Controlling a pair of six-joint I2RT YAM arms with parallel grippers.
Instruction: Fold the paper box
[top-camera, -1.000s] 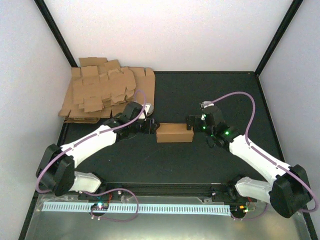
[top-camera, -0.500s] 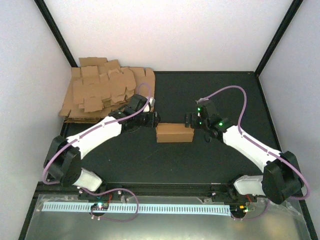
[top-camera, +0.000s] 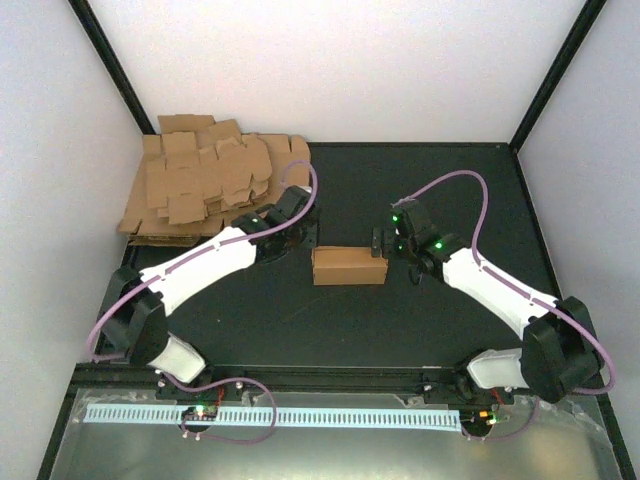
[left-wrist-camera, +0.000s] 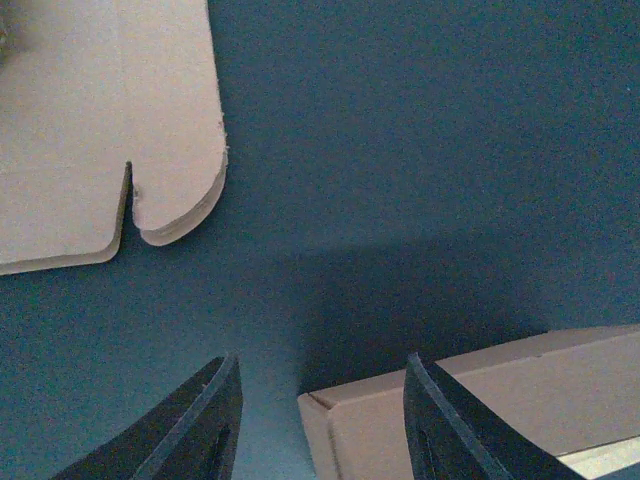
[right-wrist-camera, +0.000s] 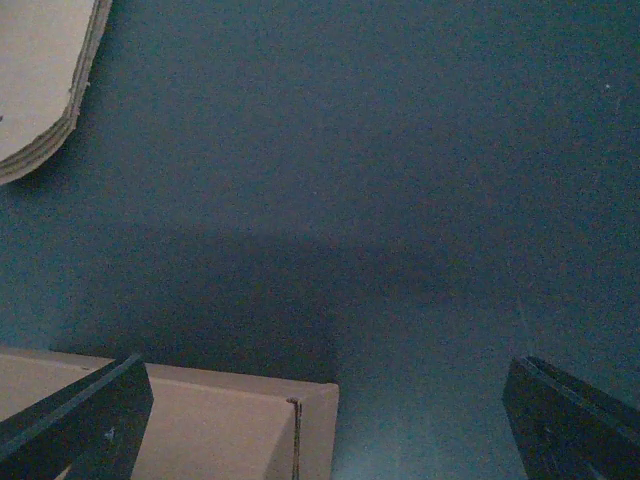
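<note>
"See that? The left gripper (top-camera: 302, 233) has drawn back off the paper box (top-camera: 349, 266) and swung up toward the pile of cardboard blanks (top-camera: 205, 185). The box itself hasn't budged."

"Is it gripping anything?"

"No. Its fingers stand partly spread with nothing pinched. The carton's left corner lies just below them, reaching a little way into the gap. The right gripper (top-camera: 381, 243) has stayed by the other end, splayed as wide as it goes and empty too, with the box's right corner under the gap between its fingers."

"So it's folded?"

"Nearly done, I'd say. It sits on the dark table (top-camera: 430, 180) as a closed oblong carton, with both arms off it."

"Anything inside?"

"Can't tell. The top is shut, and no opening faces us."
</note>
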